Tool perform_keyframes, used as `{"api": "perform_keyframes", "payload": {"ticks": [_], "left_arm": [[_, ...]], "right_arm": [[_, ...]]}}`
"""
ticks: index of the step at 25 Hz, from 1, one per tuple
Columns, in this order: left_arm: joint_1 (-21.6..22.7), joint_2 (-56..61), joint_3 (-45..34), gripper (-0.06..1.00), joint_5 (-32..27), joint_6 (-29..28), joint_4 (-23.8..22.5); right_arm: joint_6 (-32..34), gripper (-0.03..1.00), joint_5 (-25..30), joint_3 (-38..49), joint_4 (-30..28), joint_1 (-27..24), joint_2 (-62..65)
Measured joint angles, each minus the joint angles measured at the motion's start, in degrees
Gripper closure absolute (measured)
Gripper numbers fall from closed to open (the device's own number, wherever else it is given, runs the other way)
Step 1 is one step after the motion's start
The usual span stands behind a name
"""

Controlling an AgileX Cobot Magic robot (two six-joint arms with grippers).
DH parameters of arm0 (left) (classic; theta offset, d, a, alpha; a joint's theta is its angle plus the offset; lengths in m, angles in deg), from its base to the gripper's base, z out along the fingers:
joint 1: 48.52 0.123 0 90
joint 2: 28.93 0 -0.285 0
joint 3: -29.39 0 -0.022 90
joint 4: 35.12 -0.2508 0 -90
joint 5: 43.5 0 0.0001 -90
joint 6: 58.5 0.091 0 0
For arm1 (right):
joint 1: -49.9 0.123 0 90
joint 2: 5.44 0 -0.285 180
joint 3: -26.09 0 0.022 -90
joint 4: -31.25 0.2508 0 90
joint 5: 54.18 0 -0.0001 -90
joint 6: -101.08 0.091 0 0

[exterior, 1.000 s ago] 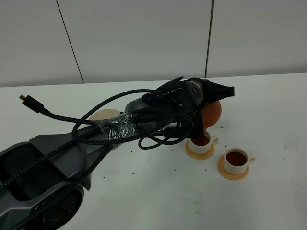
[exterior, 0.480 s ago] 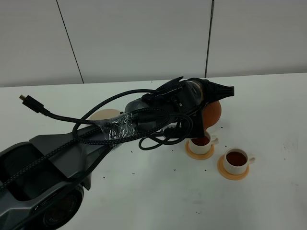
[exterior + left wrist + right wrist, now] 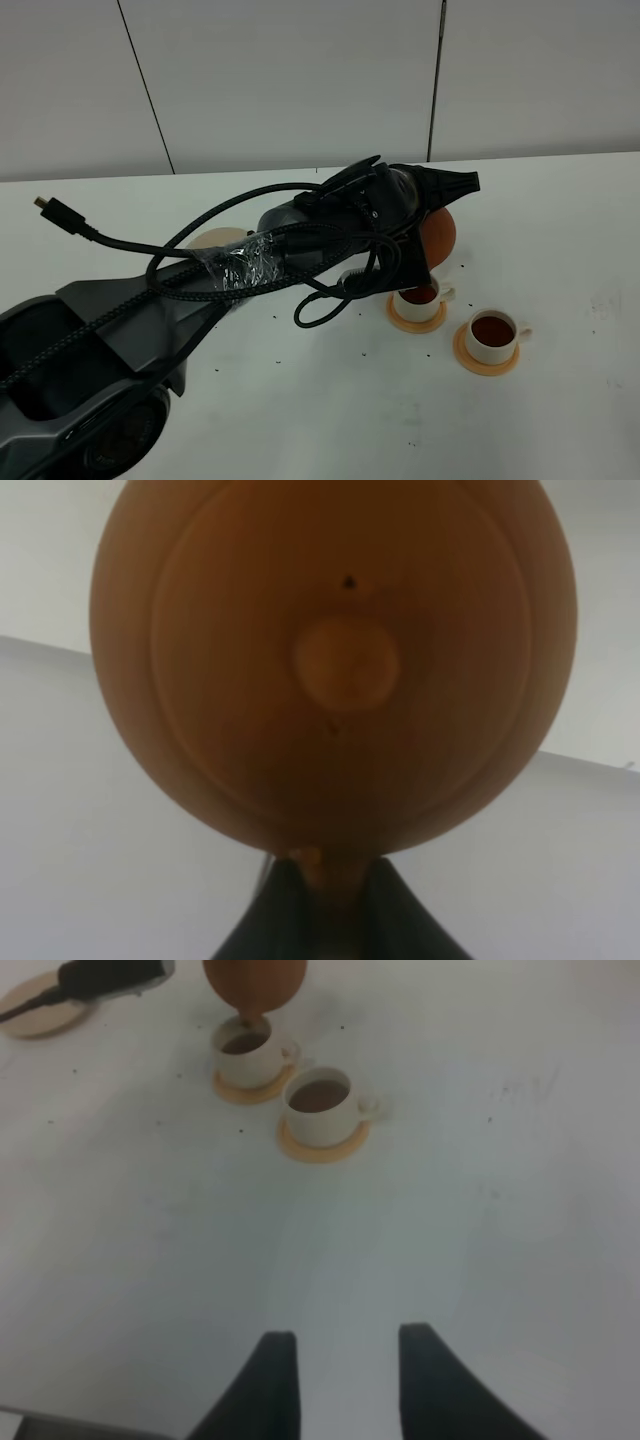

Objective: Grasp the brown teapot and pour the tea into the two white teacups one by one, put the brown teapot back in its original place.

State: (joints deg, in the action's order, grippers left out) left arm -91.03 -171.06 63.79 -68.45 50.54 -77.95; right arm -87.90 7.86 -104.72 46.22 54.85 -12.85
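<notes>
The brown teapot (image 3: 441, 231) hangs tilted above the table, its spout down over the left of the two white teacups (image 3: 421, 294). The left wrist view is filled by its knobbed lid (image 3: 337, 660), with my left gripper (image 3: 330, 905) shut on the teapot's handle. Dark tea (image 3: 243, 1043) shows in that cup, and the other teacup (image 3: 494, 335) to its right is full of tea too. I cannot make out a stream. The pale saucer (image 3: 213, 240), the original place, lies bare to the left, partly behind my arm. My right gripper (image 3: 345, 1378) is open, well short of the cups.
Each cup stands on an orange coaster (image 3: 486, 362). My left arm (image 3: 250, 270) with its looped black cables (image 3: 320, 310) stretches across the table's middle. A loose cable plug (image 3: 45, 204) sticks out at the left. White table (image 3: 480, 1220) lies bare around the right gripper.
The left wrist and the teapot have shifted slightly left. The cable loop under the arm now hangs lower. The cups and the right gripper have not moved.
</notes>
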Motion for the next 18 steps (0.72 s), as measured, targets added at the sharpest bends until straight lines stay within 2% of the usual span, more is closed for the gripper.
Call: {"api": "perform_keyframes", "payload": {"ticks": [5, 18], "left_arm": [[0.05, 2.2, 0.0, 0.77, -3.67, -5.95, 0.69], [2.92, 4.48, 0.0, 0.77, -21.11, -32.76, 6.74]], "right_arm": [[0.0, 0.73, 0.0, 0.0, 0.0, 0.0, 0.0], [0.0, 0.73, -0.01, 0.0, 0.0, 0.0, 0.0]]}}
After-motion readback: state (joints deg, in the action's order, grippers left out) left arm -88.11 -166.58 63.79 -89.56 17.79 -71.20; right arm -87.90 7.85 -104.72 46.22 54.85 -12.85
